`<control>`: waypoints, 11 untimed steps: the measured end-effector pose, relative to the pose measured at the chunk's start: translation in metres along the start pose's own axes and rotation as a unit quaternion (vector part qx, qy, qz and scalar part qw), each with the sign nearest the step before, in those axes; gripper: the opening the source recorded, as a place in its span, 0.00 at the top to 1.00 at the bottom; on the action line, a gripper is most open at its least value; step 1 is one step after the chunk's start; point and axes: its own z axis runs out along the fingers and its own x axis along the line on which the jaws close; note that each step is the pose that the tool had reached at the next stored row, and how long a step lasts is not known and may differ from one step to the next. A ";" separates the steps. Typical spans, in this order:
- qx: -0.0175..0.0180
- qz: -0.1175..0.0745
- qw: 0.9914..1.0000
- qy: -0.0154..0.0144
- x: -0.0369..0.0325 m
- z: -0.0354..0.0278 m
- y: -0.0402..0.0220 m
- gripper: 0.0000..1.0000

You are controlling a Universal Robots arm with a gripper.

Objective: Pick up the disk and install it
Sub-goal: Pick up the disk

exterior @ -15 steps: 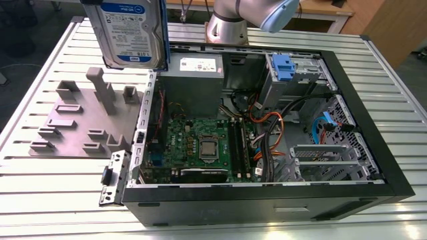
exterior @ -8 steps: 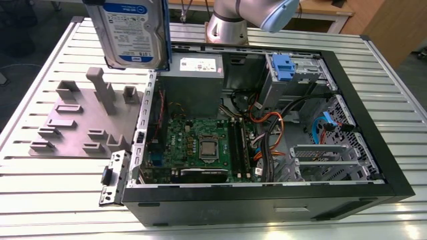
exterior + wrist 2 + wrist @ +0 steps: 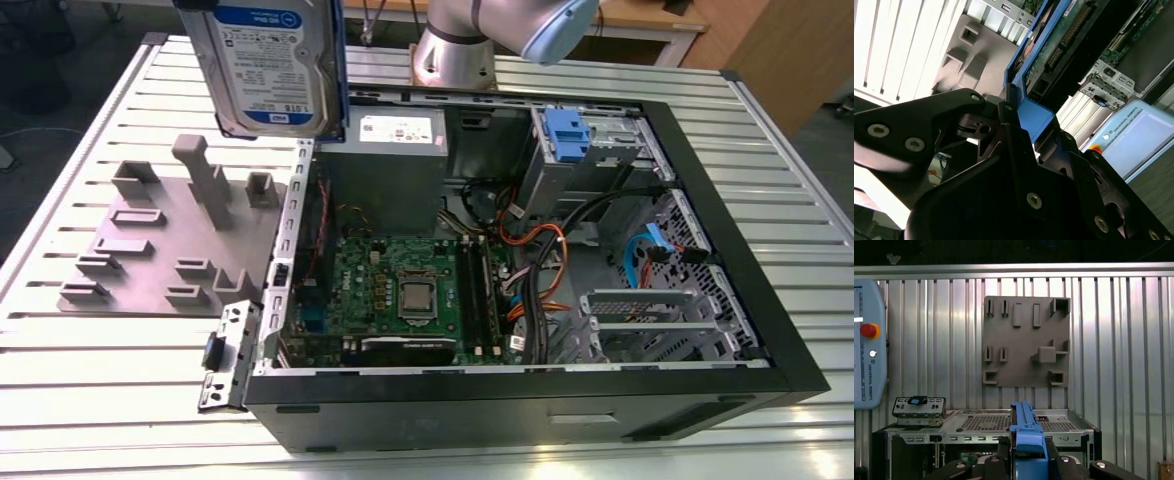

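Note:
The disk (image 3: 267,65) hangs upright in the air at the exterior view's upper left, above the gap between the grey fixture plate and the open computer case (image 3: 747,330). It is silver with a blue-and-white label and a blue frame. In both wrist views my gripper (image 3: 1016,117) (image 3: 1026,460) is shut on the disk's blue-framed edge (image 3: 1025,430). The second wrist view looks along the disk's circuit-board side (image 3: 1054,45). My black fingers (image 3: 954,107) clamp the frame from both sides.
The case lies open on the slatted metal table (image 3: 107,400), showing its motherboard (image 3: 400,290), cables and a drive bay with a blue clip (image 3: 567,135). A grey power supply box (image 3: 394,140) sits at the back. The grey fixture plate (image 3: 174,240) (image 3: 1026,342) lies beside the case. A teach pendant (image 3: 866,345) is nearby.

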 end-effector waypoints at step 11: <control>0.000 0.000 1.000 0.000 0.0097 -0.0001 -0.0081 0.64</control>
